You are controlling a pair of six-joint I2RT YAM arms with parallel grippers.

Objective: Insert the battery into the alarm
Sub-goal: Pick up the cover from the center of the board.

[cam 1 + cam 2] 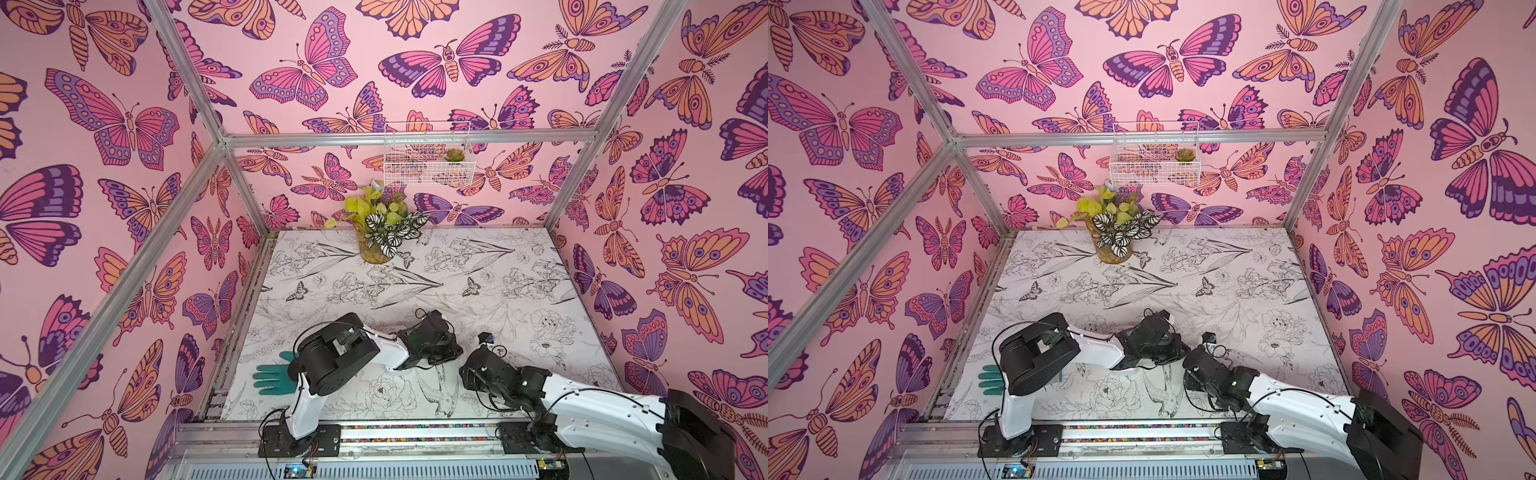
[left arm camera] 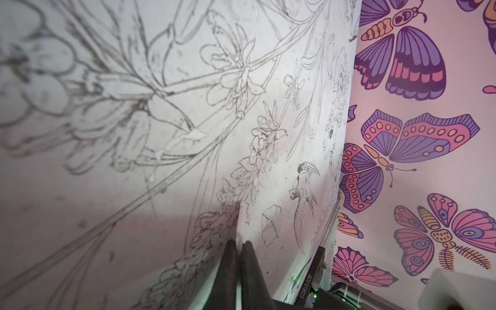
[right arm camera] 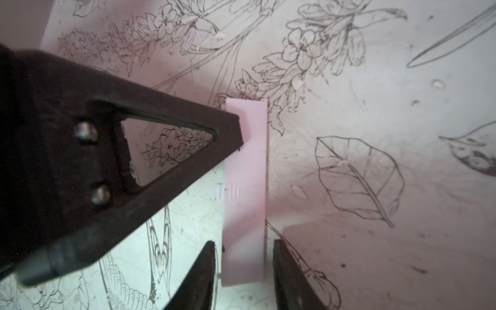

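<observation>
The left gripper (image 2: pixel 239 243) pinches a thin pale rectangular plastic plate (image 3: pixel 245 188) by one long edge, over the counter (image 3: pixel 375 80) — probably the alarm's cover. It looks light, stiff and slippery, best held across its flat faces. The right gripper (image 3: pixel 244 243) stands spread either side of its end — the alarm body I cannot find.

White arm links (image 1: pixel 390 349), black joints (image 1: pixel 328 361), black cables (image 1: pixel 262 426)

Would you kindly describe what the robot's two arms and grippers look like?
The left arm and right arm have white shells, bulky black joints and thin black cables. The left gripper and right gripper have black, tapering fingers.
</observation>
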